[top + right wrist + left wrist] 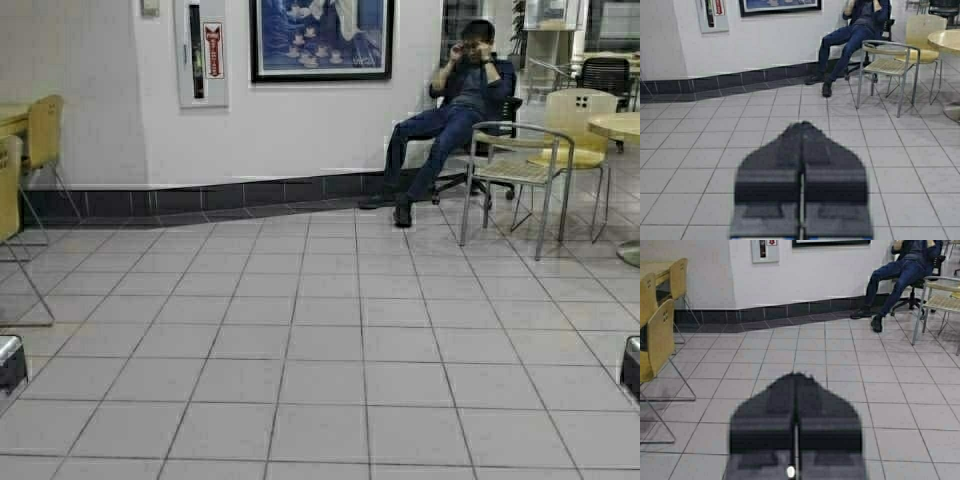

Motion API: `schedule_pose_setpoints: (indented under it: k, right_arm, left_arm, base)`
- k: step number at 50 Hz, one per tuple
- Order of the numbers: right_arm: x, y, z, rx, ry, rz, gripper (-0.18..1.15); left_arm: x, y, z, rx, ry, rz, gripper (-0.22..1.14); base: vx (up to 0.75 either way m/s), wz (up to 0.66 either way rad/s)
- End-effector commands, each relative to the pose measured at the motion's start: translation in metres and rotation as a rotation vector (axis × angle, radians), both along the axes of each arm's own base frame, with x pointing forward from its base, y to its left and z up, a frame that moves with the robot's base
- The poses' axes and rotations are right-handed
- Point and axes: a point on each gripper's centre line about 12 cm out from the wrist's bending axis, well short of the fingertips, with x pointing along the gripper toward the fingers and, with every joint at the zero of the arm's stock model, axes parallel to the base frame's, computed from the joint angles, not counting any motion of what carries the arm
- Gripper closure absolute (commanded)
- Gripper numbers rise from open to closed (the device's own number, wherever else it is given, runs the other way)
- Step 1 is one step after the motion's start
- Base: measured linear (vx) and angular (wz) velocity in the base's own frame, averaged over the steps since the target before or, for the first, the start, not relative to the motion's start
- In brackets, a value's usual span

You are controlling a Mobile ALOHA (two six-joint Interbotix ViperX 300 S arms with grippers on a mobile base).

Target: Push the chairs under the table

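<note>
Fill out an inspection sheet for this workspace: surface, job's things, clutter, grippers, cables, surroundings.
Surface: grey tiled floor, bare ahead of the robot.
Job's things: yellow-tan chairs stand at far left beside the pale-yellow table, their seats not tucked under it.
Clutter: nothing seen on the open floor.
Grippers: left gripper and right gripper both shut, holding nothing, high above the tiles.
Cables: nothing seen.
Surroundings: a seated person on a black office chair by the white wall; silver armchair, another yellow chair and round table at right; framed picture and wall cabinet.
</note>
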Motion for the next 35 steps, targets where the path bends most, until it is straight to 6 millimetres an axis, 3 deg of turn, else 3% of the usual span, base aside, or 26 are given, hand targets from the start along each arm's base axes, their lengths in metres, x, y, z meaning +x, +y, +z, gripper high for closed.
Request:
schedule_pose_setpoints:
  k: [1,6,35]
  right_arm:
    - [0.0011,0.0011,-0.0049,0.015,0.025,0.006,0.96]
    - [0.0018,0.0011,-0.0075,0.021,0.057,0.007,0.92]
    - [0.005,0.0013,-0.0063,0.012,0.075,0.007,0.92]
  left_arm:
    - [0.0014,-0.0003,-0.0026,-0.002,0.017,-0.002,0.92]
    - [0.0014,-0.0003,-0.0026,-0.003,0.017,-0.002,0.88]
    - [0.0017,-0.0003,-0.0001,-0.015,0.011,-0.003,0.89]
  base:
    - [0.0,0.0]
    - [0.0,0.0]
    - [0.08,-0.02]
